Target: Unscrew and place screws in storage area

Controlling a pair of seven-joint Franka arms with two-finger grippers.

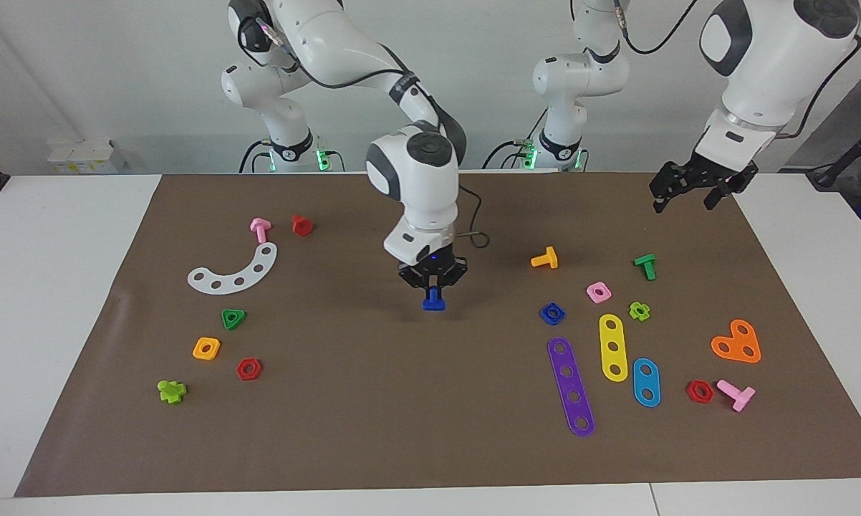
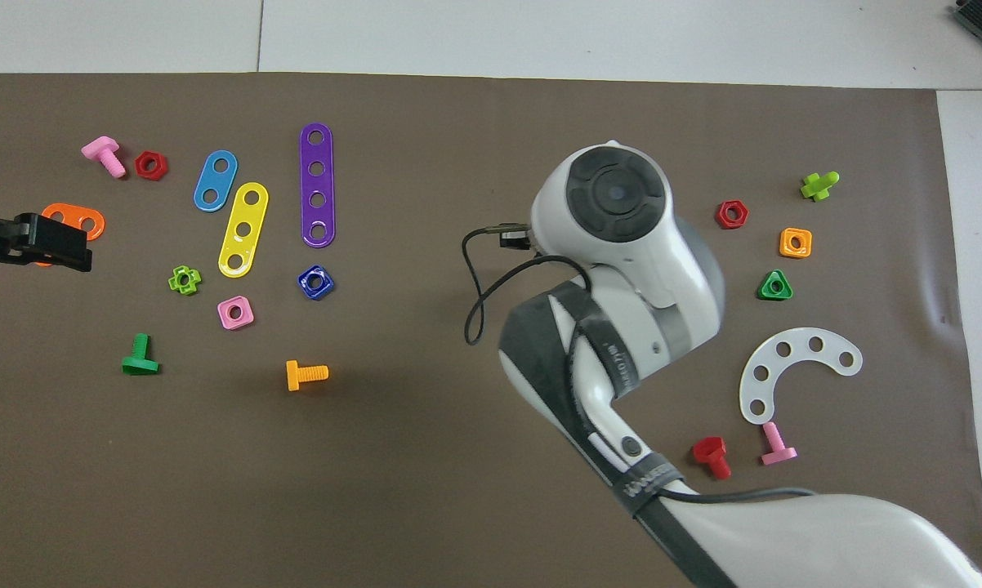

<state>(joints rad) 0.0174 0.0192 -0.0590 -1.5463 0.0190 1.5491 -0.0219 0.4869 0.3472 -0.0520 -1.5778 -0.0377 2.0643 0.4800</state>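
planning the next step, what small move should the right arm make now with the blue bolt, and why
Probably carry it off: the right tool is shut on the blue bolt, whose head is clear of the mat, while its blue nut already lies apart. The left tool waits.

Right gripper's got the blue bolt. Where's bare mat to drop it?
Right gripper holds the blue bolt over bare mat between red nut and purple strip. Crowded: purple strip to orange heart plate, under the waiting left gripper.

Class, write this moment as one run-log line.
right gripper: shut on blue bolt, mid-mat | left gripper: waits, raised | blue nut: on mat
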